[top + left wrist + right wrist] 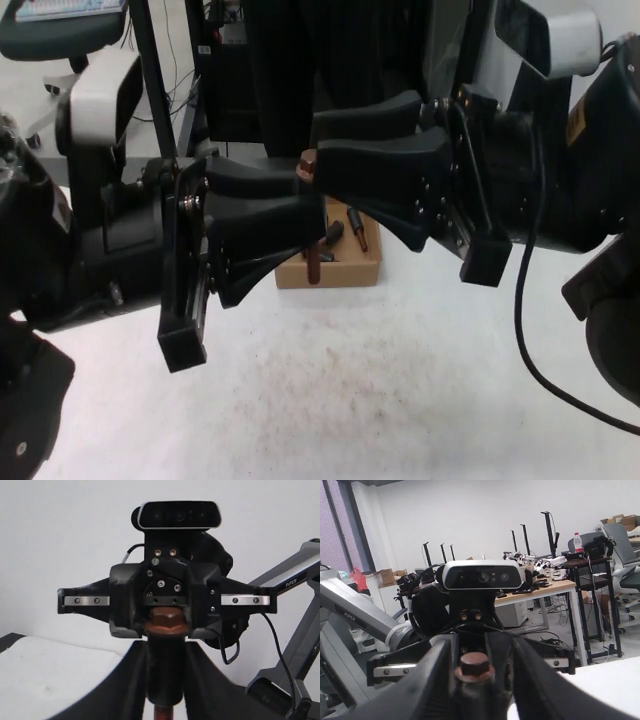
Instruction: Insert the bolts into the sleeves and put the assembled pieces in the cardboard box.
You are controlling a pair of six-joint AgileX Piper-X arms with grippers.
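A copper bolt (307, 165) with a hex head stands upright in a black sleeve (165, 672), held in the air above the bench. My left gripper (308, 215) comes from the left and is shut on the sleeve; the bolt's shaft end (161, 713) pokes out below it. My right gripper (320, 160) comes from the right, facing the left one, and is slightly open around the bolt's head (474, 666). Behind and below them the cardboard box (350, 272) holds several dark pieces (345, 232).
The white bench top (360, 390) stretches in front of the box, with faint stains. Both arms' bodies fill the sides of the high view. A black frame and an office chair (60, 30) stand behind the bench.
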